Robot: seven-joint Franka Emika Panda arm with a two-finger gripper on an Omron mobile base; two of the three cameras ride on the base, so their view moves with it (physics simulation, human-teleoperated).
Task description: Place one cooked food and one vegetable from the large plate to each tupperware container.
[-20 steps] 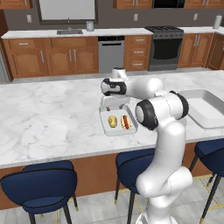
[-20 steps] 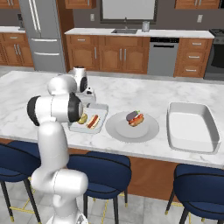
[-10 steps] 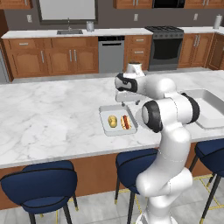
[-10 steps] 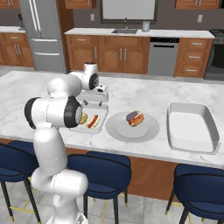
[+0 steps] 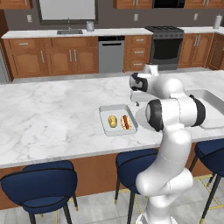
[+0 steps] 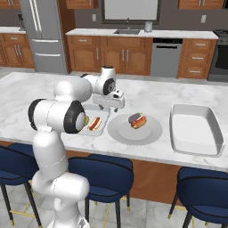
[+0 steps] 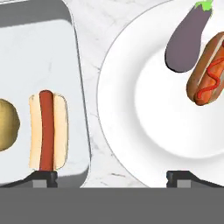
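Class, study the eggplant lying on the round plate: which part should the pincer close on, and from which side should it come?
Grip the eggplant across its thick purple middle, coming straight down from above. It lies flat on the large plate, with the hot dog close along one side, so keep the fingers thin there.

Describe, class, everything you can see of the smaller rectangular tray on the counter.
The smaller tray is a shallow, pale grey-white rectangle with rounded corners and a raised rim, plastic-looking, lying flat on the marble counter just beside the large plate. Inside, side by side, lie a yellowish-tan rounded vegetable and a hot dog, a red sausage in a pale bun.
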